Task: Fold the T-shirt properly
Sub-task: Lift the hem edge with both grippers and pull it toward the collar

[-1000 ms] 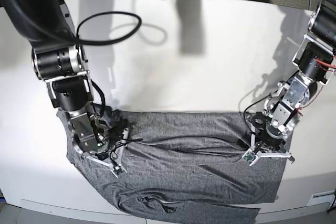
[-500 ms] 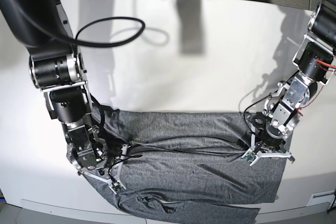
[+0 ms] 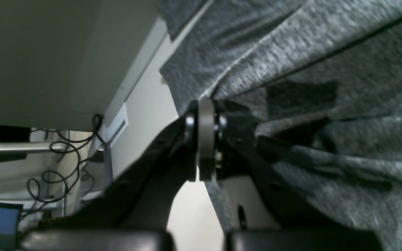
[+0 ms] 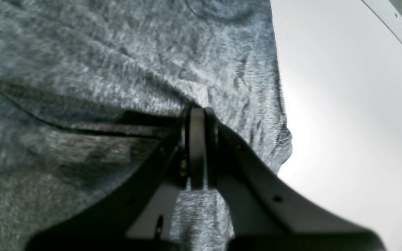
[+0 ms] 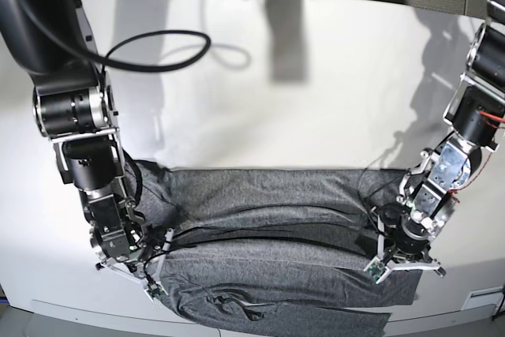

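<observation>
Base view, nearest edge first: the T-shirt [image 5: 276, 258] lies flat and wide across the near strip of the white counter [image 5: 300, 84], its bottom margin spilling to the counter's front edge around 6 o'clock, with a rumpled knot of cloth there. Long creases run from 9 o'clock to 3 o'clock through the middle of the fabric.

At about 8 o'clock in that view, the right gripper [image 5: 150, 274] sits low on the shirt's end, its arm rising toward 11 o'clock. At about 4 o'clock, the left gripper [image 5: 401, 262] presses on the opposite end of the shirt, its arm climbing toward 2 o'clock. The two grippers are well apart, one at each end of the cloth.

Right wrist view: the right gripper [image 4: 197, 115] has its jaws together, pinching a ridge of grey knit at the fingertips; a dark fold line runs off toward 9 o'clock, and bare counter shows from 1 to 4 o'clock.

Left wrist view: the left gripper [image 3: 206, 111] is likewise closed, clamped on a fold of the T-shirt [image 3: 309, 69], which fills the frame from 12 to 5 o'clock. Bare counter edge and loose cables [image 3: 65, 153] lie toward 8 o'clock.

Farther back in the base view, a black cable [image 5: 158, 53] loops over the counter near 11 o'clock, and shadows fall across the far side.
</observation>
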Tool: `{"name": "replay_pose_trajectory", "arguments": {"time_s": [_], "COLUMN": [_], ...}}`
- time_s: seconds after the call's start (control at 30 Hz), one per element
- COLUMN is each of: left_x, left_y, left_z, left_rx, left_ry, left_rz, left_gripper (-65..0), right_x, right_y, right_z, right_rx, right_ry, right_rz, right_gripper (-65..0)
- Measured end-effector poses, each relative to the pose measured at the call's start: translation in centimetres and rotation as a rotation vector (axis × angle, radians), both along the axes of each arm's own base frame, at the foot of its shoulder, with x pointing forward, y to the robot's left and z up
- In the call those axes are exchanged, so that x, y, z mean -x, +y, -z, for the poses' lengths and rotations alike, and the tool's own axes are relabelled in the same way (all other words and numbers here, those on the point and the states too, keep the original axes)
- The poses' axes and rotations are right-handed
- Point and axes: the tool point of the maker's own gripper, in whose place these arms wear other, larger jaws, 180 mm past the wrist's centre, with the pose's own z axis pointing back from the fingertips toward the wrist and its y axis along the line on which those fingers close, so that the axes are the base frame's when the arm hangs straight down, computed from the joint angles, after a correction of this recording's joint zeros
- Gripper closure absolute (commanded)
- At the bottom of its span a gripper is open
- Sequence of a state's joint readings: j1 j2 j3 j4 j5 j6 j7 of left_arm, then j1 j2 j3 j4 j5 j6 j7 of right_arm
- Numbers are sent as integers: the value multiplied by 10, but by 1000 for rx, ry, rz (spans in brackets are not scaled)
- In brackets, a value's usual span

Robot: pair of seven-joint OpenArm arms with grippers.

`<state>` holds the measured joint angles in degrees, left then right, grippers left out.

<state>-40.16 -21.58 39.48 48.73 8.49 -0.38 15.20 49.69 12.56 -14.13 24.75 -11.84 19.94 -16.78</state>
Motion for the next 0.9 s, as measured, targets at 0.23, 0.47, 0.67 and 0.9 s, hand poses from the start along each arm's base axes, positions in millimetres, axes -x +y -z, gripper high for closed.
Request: {"name": "replay_pose_trajectory", "arguments": {"time_s": [0.23,0.47,0.67,0.9], "left_x": [14,24,39,57], "left_y": [-9,19,21,-1], "left_z": [24,35,52,60], "left_rx": [12,-75,-80,-70], "left_ry": [66,118,152,147], "left_rz": [-17,-77,-74,-14], "left_gripper": [0,0,0,0], "right_x": [1,20,24,47], "right_y": [-1,-2,2,6], "right_z": [2,20,4,7], "right_rx": [1,-1,-2,13], "right_ry": [3,39,-39,-52], "right_rz": [1,-44,-79,-121], "right_gripper": [0,0,0,0]}}
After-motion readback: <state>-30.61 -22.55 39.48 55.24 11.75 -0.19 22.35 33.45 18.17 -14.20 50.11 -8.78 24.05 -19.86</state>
